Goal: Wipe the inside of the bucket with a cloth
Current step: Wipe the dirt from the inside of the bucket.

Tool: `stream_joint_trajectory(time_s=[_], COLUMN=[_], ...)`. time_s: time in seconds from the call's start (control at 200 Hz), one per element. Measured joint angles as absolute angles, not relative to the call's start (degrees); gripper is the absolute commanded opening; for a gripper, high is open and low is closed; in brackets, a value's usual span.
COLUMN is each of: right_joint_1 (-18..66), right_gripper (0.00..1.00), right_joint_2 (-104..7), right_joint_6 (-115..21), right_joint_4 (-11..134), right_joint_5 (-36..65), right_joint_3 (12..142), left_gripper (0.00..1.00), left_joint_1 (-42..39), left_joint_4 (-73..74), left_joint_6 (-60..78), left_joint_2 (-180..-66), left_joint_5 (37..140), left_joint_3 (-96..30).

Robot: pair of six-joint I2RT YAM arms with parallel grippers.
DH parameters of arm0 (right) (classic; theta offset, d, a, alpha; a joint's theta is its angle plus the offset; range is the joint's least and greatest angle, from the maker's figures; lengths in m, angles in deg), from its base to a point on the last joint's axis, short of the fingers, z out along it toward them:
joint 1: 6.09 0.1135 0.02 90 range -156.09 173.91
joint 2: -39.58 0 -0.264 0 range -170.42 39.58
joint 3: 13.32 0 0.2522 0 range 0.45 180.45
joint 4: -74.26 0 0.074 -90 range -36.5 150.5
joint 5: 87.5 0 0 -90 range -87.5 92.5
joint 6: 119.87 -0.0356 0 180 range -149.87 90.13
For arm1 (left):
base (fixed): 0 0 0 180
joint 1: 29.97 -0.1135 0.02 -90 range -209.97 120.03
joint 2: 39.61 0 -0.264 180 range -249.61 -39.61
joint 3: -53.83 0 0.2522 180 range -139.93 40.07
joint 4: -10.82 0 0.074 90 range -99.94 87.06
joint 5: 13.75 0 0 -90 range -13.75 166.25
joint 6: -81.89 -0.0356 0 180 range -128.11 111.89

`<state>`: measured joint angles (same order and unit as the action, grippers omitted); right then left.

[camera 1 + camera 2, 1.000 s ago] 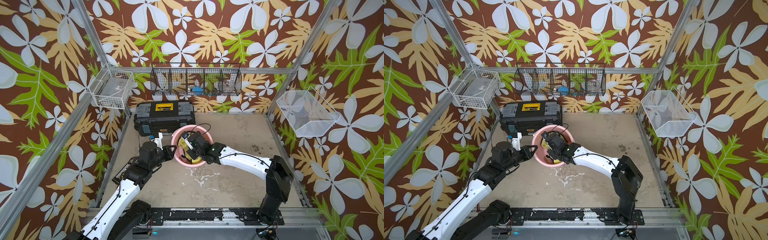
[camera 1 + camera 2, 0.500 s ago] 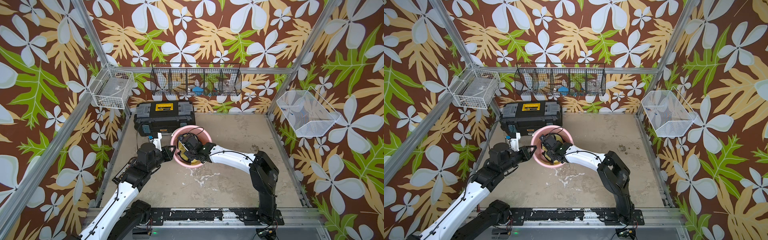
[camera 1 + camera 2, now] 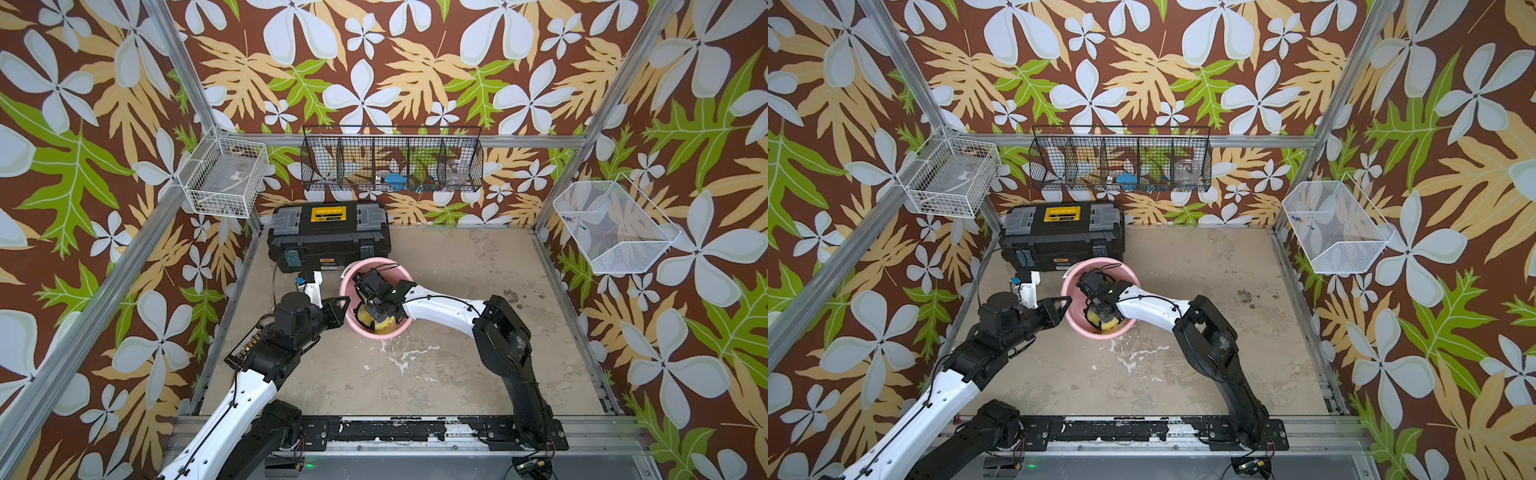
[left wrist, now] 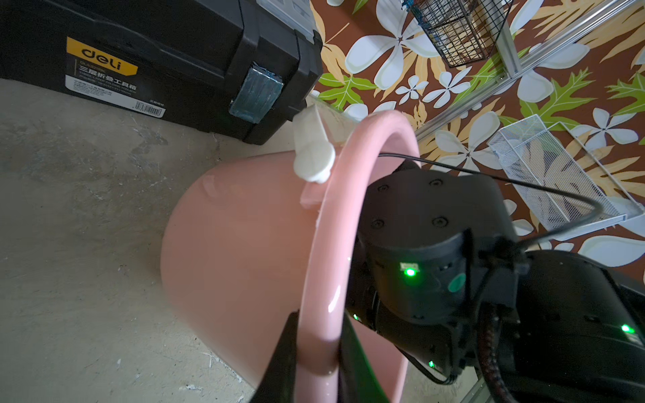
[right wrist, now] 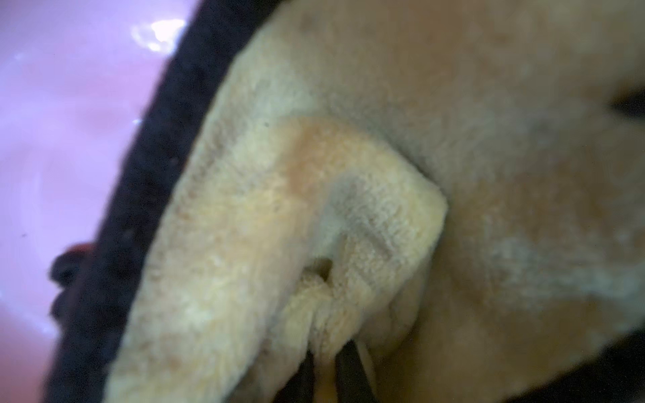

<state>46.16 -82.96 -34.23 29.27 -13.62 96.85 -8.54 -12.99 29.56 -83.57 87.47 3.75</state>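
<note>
The pink bucket (image 3: 392, 263) (image 3: 1103, 262) stands on the floor in front of the toolbox. My left gripper (image 3: 343, 301) (image 3: 1065, 303) is shut on its left rim. In the left wrist view the rim (image 4: 326, 244) runs between the two dark fingers (image 4: 284, 352). My right arm reaches over the right rim, and the right gripper (image 3: 374, 309) is deep inside. It is shut on a fold of the yellow cloth (image 3: 367, 318) (image 3: 1100, 322) (image 5: 314, 209). The cloth's black trim (image 5: 139, 209) lies against the pink inner wall (image 5: 69, 139).
A black-and-yellow toolbox (image 3: 328, 237) sits right behind the bucket. Wire baskets hang on the left (image 3: 224, 176), back (image 3: 392, 164) and right (image 3: 611, 226) walls. White stains (image 3: 399, 359) mark the floor in front of the bucket.
My right arm's elbow has swung left toward the bucket, and the right gripper has moved down deeper inside with the cloth. The left gripper has kept its hold on the rim.
</note>
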Motion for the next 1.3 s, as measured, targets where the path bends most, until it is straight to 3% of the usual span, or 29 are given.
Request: stream_joint_trajectory(time_s=[0.46, 0.941, 1.126, 1.296], right_joint_1=[45.8, 45.7, 45.7, 45.7], right_gripper=[0.0, 0.0, 0.0, 0.0], right_joint_2=[-79.3, -64.4, -56.3, -50.9], right_joint_6=[-38.9, -49.7, -50.8, -48.8], right_joint_4=[26.7, 45.6, 48.5, 48.2], right_joint_5=[14.4, 39.5, 39.2, 27.3], right_joint_3=[91.8, 74.9, 73.7, 75.1], left_gripper=[0.0, 0.0, 0.0, 0.0], left_joint_1=[-8.5, -8.5, -8.5, -8.5], left_joint_4=[-8.3, -2.6, -2.5, -2.1], left_joint_6=[30.3, 34.2, 34.4, 34.1], left_joint_2=[-82.7, -82.1, -82.3, -82.2], left_joint_5=[87.1, 84.9, 84.2, 84.3], left_joint_3=[8.3, 11.6, 11.4, 11.6])
